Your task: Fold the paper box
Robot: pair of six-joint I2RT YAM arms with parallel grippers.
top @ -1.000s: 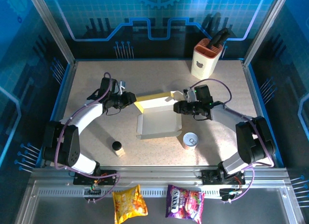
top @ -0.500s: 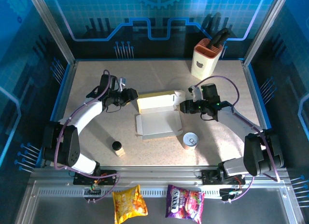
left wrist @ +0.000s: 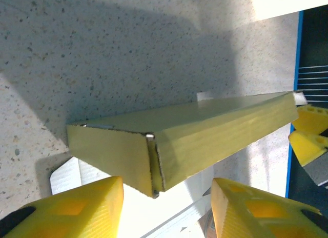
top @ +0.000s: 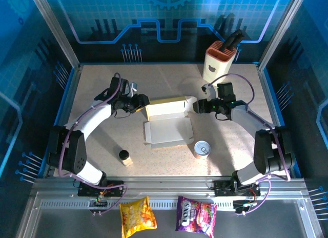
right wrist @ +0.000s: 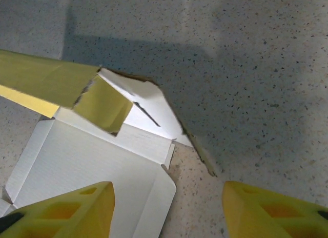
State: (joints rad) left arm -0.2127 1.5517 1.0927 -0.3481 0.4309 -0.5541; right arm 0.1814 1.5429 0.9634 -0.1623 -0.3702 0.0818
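Note:
The paper box [top: 168, 132] lies open in the middle of the table, white inside up, with its yellow back wall [top: 165, 105] folded up along the far side. My left gripper [top: 144, 102] is at that wall's left end; in the left wrist view its jaws [left wrist: 166, 204] stand open, with the yellow corner [left wrist: 148, 166] just ahead of them and untouched. My right gripper [top: 198, 106] is at the wall's right end. In the right wrist view its jaws [right wrist: 169, 210] stand open above the white panel [right wrist: 92, 166] and a loose side flap [right wrist: 148, 102].
A cream knife block [top: 219, 63] stands at the back right. A tin can [top: 202, 149] sits just right of the box's near corner, and a small dark-capped bottle [top: 124, 157] near its front left. Two snack bags [top: 136, 215] lie beyond the front rail.
Both grippers have opened wider. The right gripper has moved up and a little to the right. The yellow back wall has come from tilted to standing straight along the far side.

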